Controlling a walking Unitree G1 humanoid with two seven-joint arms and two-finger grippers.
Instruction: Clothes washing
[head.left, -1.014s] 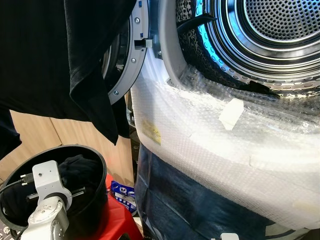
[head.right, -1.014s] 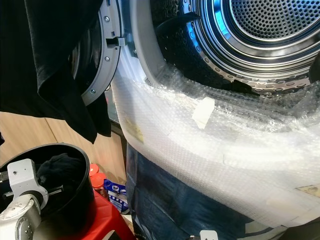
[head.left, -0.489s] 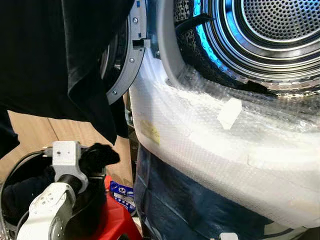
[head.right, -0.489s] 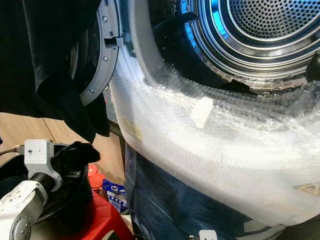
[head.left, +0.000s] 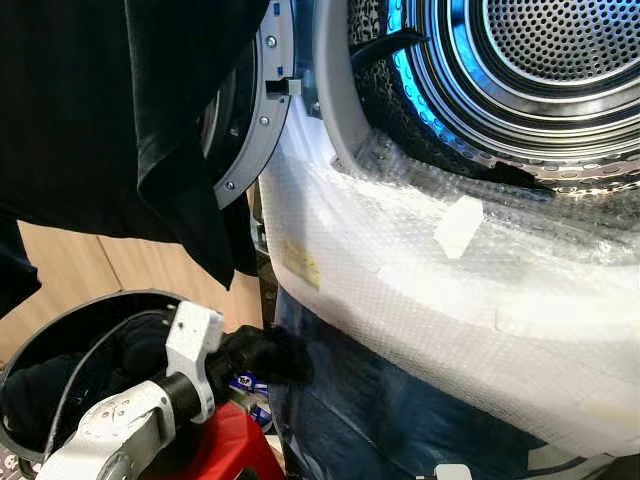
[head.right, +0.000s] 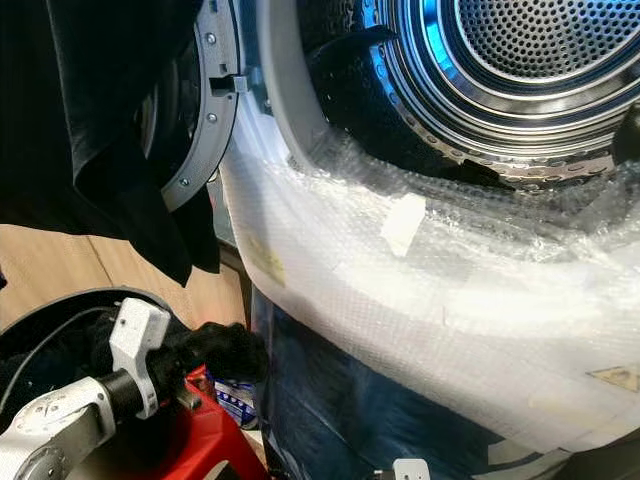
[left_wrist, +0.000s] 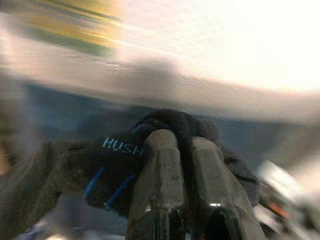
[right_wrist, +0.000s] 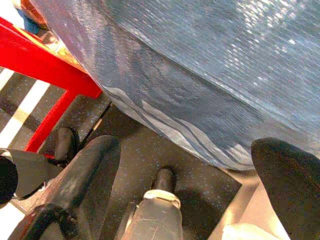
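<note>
Between the black bucket (head.left: 60, 330) and the washer's wrapped front, a dark garment (head.left: 262, 352) is pinched tight in the left tool (left_wrist: 184, 150); it has yet to reach the open drum (head.left: 540, 60), and more clothes wait in the bucket

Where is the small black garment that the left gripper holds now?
In the left eye view the black garment is low on the left, pinched in the left gripper, between the black bucket and the washing machine's wrapped front.
</note>
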